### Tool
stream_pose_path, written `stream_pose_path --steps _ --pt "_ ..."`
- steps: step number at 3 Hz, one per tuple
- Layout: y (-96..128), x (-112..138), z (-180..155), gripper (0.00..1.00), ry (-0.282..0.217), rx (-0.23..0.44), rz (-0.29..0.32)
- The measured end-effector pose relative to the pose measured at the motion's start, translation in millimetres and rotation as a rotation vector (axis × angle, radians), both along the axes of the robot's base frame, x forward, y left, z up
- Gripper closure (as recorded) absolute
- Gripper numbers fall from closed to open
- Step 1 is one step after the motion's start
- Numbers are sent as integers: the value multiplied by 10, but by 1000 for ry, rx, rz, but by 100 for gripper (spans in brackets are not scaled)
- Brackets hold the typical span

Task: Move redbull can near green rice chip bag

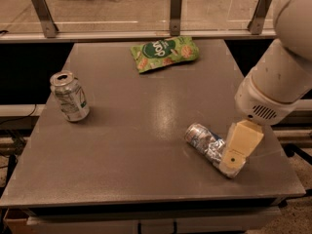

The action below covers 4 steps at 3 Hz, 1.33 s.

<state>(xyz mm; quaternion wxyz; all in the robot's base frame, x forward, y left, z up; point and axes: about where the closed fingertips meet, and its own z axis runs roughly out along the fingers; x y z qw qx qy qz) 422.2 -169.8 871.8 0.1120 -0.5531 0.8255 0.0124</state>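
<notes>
The redbull can (204, 141) lies on its side at the front right of the grey table (146, 130), silver with blue patches and a crumpled body. The green rice chip bag (163, 52) lies flat at the table's far edge, near the middle. My gripper (234, 161) hangs from the white arm at the right and is down over the near right end of the can, covering that end.
A wider silver can with green-and-white markings (69, 96) stands upright at the left of the table. A rail with metal posts (175, 11) runs behind the far edge. The table's right edge lies just beyond the gripper.
</notes>
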Motion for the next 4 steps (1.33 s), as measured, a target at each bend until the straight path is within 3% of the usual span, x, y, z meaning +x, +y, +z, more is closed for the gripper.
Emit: stream_pose_path --steps 1,3,4 --pt "67 -92 -181 0 41 17 -42" --pt "165 -197 -360 41 59 44 -70" --pt "109 -138 -289 65 33 50 -95"
